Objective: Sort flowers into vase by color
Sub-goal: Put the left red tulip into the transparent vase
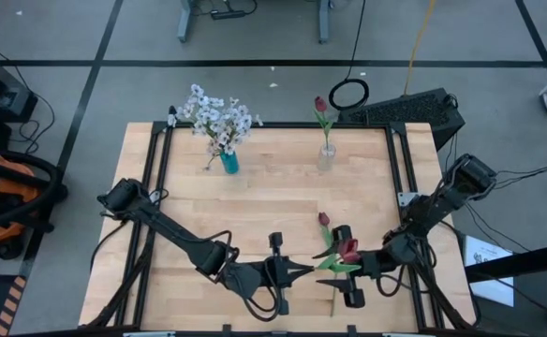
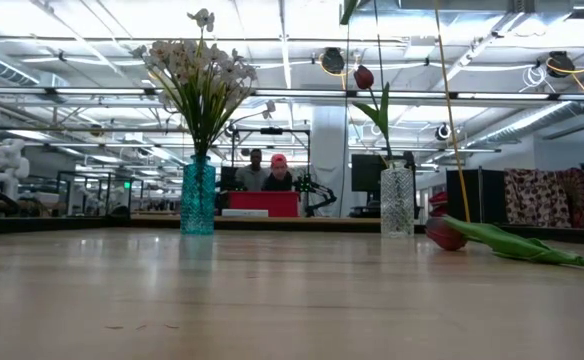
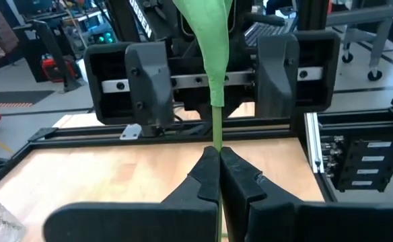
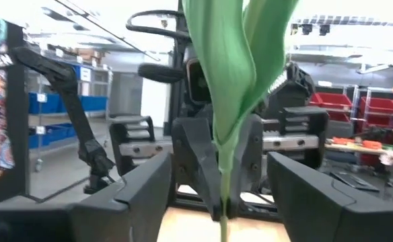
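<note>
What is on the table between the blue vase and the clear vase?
Nothing: between the blue vase and clear vase, the high view shows only bare table.

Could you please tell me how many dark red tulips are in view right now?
3: one dark red tulip upright in the clear glass vase, one lying on the wooden table, and one between the two grippers, its stem pinched by the left gripper.

Both arms reach high above the table toward each other at the near edge. The left gripper [image 1: 307, 270] is pinched tight; the right gripper [image 1: 348, 265] stands spread.
</note>
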`<action>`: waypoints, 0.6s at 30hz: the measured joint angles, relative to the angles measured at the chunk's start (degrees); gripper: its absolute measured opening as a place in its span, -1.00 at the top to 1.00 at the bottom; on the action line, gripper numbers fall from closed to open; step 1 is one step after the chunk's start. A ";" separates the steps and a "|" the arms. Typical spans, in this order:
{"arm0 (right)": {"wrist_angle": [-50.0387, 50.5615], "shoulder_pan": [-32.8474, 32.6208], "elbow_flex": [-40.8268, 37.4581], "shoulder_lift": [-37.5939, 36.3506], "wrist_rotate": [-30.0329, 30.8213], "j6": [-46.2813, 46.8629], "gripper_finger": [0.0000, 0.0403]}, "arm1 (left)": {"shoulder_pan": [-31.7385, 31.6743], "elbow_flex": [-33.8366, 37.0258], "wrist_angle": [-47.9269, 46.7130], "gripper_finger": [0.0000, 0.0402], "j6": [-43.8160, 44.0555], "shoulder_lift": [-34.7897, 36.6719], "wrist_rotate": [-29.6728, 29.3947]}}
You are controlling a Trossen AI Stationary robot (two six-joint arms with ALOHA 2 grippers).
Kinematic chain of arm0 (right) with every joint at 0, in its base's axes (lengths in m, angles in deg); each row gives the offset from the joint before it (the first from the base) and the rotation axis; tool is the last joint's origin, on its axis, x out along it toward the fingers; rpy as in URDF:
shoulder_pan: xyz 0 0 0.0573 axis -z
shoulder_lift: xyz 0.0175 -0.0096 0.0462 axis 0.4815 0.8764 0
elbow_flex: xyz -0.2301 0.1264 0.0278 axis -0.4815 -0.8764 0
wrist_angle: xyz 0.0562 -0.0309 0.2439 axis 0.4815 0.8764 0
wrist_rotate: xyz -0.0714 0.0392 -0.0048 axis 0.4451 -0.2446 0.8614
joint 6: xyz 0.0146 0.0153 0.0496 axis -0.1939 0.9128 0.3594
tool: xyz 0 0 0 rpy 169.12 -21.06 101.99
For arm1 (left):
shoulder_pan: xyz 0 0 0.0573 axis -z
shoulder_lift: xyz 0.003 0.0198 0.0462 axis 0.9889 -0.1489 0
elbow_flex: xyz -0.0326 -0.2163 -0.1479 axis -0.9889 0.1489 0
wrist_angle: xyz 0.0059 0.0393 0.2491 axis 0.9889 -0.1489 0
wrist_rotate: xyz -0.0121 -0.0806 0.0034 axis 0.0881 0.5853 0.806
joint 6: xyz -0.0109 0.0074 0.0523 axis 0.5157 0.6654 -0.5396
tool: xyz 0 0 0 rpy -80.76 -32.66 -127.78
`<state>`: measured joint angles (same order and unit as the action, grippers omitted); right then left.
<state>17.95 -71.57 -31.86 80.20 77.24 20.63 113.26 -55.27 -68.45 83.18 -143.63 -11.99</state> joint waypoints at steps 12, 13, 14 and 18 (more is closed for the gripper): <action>-0.15 0.87 0.00 0.00 -2.32 1.38 0.41 | 0.03 0.00 -1.14 0.99 0.26 0.00 0.00; -0.13 0.87 0.00 0.00 -2.34 1.41 0.46 | 0.01 0.00 -1.19 0.99 0.28 0.00 0.00; -0.13 0.86 0.00 0.00 -2.36 1.41 0.50 | 0.03 0.00 -1.25 0.99 0.28 0.00 0.00; -0.09 0.85 0.00 0.00 -2.35 1.38 0.67 | 0.01 0.00 -1.29 0.99 0.31 0.00 -0.02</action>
<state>17.86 -70.72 -31.86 80.20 74.88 22.01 113.27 -55.27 -69.74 83.49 -143.63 -12.01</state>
